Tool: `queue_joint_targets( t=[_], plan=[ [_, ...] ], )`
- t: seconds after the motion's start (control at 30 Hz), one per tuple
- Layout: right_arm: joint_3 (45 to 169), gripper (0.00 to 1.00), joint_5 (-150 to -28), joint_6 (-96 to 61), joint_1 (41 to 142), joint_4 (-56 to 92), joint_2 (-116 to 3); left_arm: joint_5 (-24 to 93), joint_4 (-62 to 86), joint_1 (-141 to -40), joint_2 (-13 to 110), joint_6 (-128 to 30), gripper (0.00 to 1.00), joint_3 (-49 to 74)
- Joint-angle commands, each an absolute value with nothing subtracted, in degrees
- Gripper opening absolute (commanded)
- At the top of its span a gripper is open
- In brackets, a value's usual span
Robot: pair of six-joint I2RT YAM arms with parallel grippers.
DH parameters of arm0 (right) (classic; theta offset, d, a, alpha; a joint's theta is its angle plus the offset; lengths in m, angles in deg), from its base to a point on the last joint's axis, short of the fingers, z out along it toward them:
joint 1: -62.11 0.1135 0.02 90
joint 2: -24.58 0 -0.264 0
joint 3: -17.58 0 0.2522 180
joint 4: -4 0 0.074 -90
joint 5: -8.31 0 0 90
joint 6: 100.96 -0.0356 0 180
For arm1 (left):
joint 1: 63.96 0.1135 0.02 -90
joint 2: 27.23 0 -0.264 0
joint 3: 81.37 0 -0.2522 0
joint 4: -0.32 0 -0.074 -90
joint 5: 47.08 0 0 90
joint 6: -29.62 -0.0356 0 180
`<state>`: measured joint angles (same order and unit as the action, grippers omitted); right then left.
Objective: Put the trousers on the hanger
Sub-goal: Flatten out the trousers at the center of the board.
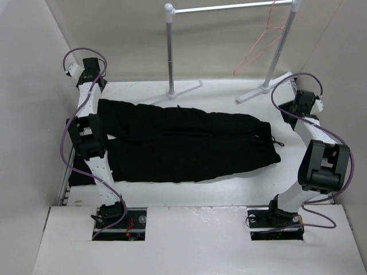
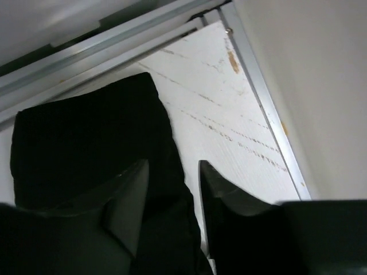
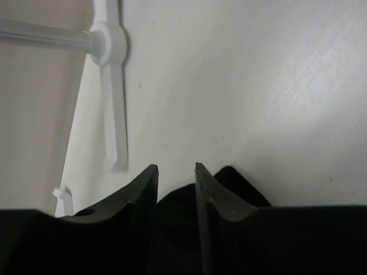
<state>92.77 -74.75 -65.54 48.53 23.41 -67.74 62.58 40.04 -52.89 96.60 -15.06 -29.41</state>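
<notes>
Plain black fabric trousers [image 1: 183, 150] are lying flat across the white table [image 1: 223, 91], waist right, cuffs left. Thin pink-orange wire hanger [image 1: 259, 50] is hanging on the grey rail rack [image 1: 229, 7], far right. I'm reading the left gripper [image 2: 172, 164] released over the cuffs and the right gripper [image 3: 175, 167] released at the waist edge, likely staging a two-ended lift.

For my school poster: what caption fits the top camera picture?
Black trousers spread flat on the white table, pink hanger hanging on the rack behind.
</notes>
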Motion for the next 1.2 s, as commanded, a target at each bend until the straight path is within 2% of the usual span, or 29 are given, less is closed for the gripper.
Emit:
queue_joint_targets(
  t=[0.0, 0.03, 0.1, 0.2, 0.27, 0.33, 0.37, 0.4, 0.43, 0.47, 0.5, 0.57, 0.6, 0.63, 0.73, 0.83, 0.93, 1.0, 1.03, 1.13, 1.17],
  plan=[
    [100.0, 0.52, -71.2, -65.8, 48.7, 19.9, -66.0, 64.6, 37.3, -53.9, 91.0, -19.2, 0.47, -34.6],
    [100.3, 0.61, -71.2, -65.5, 48.9, 21.3, -64.7, 64.0, 37.8, -54.2, 89.1, -19.4, 0.51, -32.7],
    [98.8, 0.69, -72.5, -64.4, 49.9, 24.2, -60.4, 63.7, 38.1, -55.1, 82.7, -19.0, 0.55, -25.0],
    [90.5, 0.69, -72.7, -63.6, 52.7, 27.9, -51.8, 63.8, 37.4, -58.4, 72.6, -18.5, 0.55, -9.9],
    [82.3, 0.5, -72.2, -64.5, 54.8, 30.9, -45.2, 63.3, 37.3, -62.4, 65.4, -17.1, 0.55, 1.5],
    [75.0, 0.12, -71.1, -65.3, 56.0, 35.8, -39.0, 62.1, 36.8, -68.0, 58.2, -14.4, 0.55, 12.8],
    [72.2, 0.04, -70.6, -65.2, 56.3, 38.6, -35.9, 61.7, 36.4, -71.2, 55.0, -12.8, 0.54, 17.8],
    [69.8, 0.03, -69.8, -64.7, 56.1, 41.5, -32.5, 61.7, 35.8, -74.4, 52.3, -11.0, 0.54, 21.9],
    [67.7, 0.04, -68.9, -64.1, 55.9, 44.3, -28.7, 61.7, 35.4, -77.6, 49.8, -9.6, 0.54, 25.2],
    [66.2, 0.09, -68.2, -63.3, 55.9, 46.5, -24.9, 61.8, 35.2, -80.7, 47.6, -8.4, 0.54, 28.0],
    [65.4, 0.18, -67.5, -62.1, 55.6, 48.4, -21.9, 62.1, 35.1, -83.9, 45.8, -7.3, 0.54, 30.1],
    [65.0, 0.45, -65.7, -60.6, 54.8, 53.7, -17.0, 62.1, 35.9, -89.5, 44.1, -6.1, 0.54, 32.5],
    [64.7, 0.55, -65.3, -60.7, 54.6, 55.5, -15.4, 61.7, 36.0, -91.5, 43.9, -5.6, 0.54, 33.6],
    [64.0, 0.6, -65.2, -60.7, 54.4, 56.2, -14.6, 61.5, 36.1, -93.1, 43.8, -5.0, 0.54, 34.1],
    [62.9, 0.66, -65.5, -62.0, 54.7, 56.6, -15.8, 60.8, 35.1, -98.2, 45.0, -3.7, 0.54, 36.3],
    [64.0, 0.67, -67.7, -63.0, 54.7, 52.4, -22.9, 60.1, 34.4, -101.9, 47.6, -2.6, 0.54, 36.5],
    [64.1, 0.63, -70.9, -62.6, 54.2, 47.0, -31.3, 60.0, 33.1, -104.5, 47.9, -2.0, 0.54, 36.9],
    [64.0, 0.56, -71.9, -63.0, 53.4, 43.5, -35.3, 60.1, 33.0, -105.7, 47.0, -1.9, 0.54, 37.2],
    [64.0, 0.48, -72.0, -63.0, 52.6, 41.7, -36.4, 60.1, 33.1, -105.9, 46.6, -1.9, 0.54, 37.4],
    [64.6, 0.1, -71.6, -63.1, 47.9, 40.1, -38.3, 59.8, 33.7, -105.3, 44.7, -1.9, 0.54, 39.0],
    [64.9, 0.05, -70.9, -63.2, 46.1, 40.7, -38.0, 59.7, 33.9, -105.0, 44.1, -1.9, 0.54, 39.5]
  ],
)
